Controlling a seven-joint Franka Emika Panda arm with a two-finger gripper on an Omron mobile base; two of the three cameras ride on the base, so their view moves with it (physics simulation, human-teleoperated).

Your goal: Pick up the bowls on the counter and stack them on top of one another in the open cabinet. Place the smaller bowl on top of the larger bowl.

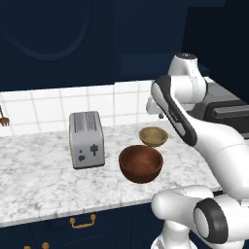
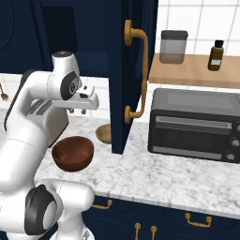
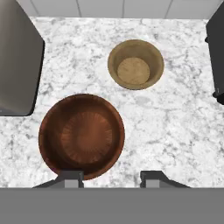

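The larger dark reddish-brown bowl (image 1: 141,163) (image 2: 72,153) (image 3: 81,135) stands upright on the marbled counter (image 1: 39,180) near its front edge. The smaller tan bowl (image 1: 153,136) (image 2: 104,133) (image 3: 135,64) sits just behind it, closer to the tiled wall; the two are apart. My gripper (image 2: 77,111) (image 3: 111,178) hangs open well above the counter with nothing between its fingers; in the hand view the left fingertip (image 3: 70,177) overlaps the dark bowl's rim. The open navy cabinet (image 2: 89,42) is above, its door (image 2: 135,79) swung out toward me.
A silver toaster (image 1: 86,139) (image 3: 17,65) stands left of the bowls. Right of the cabinet door sit a black toaster oven (image 2: 194,124) and a wooden shelf (image 2: 197,71) with a jar (image 2: 173,47) and a bottle (image 2: 216,55). Navy drawers with brass handles (image 1: 82,222) run below the counter.
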